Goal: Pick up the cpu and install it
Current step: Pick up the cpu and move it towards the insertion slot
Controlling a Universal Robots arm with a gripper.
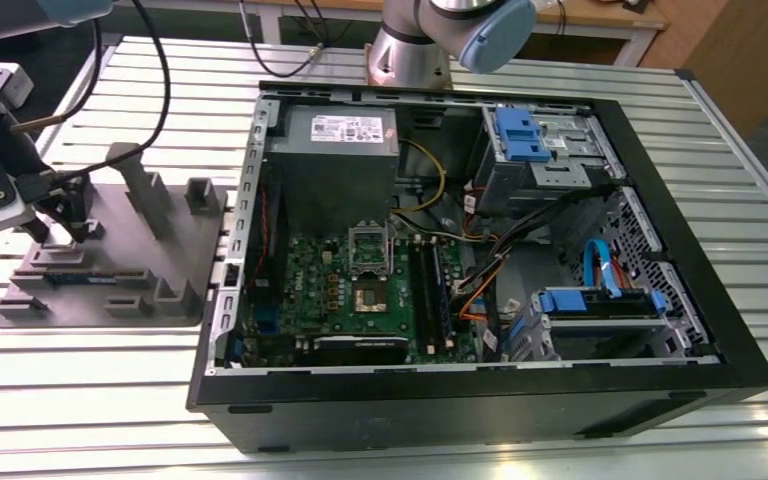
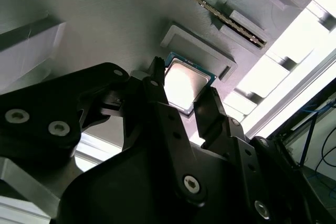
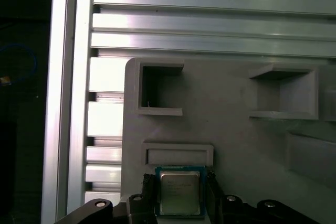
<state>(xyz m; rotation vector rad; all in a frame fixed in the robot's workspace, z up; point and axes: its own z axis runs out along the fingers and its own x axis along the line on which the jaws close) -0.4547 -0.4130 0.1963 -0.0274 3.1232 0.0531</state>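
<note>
Pick-up step, by my judgement: the fingers [image 3: 212,190] pinch the cpu [image 3: 179,192] by opposite edges, holding it between them close over the grey moulded tray [image 3: 236,129], so lifting calls for a straight, level rise.

The fingers [image 3: 149,192] press both sides of the cpu [image 3: 179,192], leaving no gap there, while a low tray ridge [image 3: 178,154] rises just ahead and taller posts [image 1: 131,180] stand nearby.
</note>
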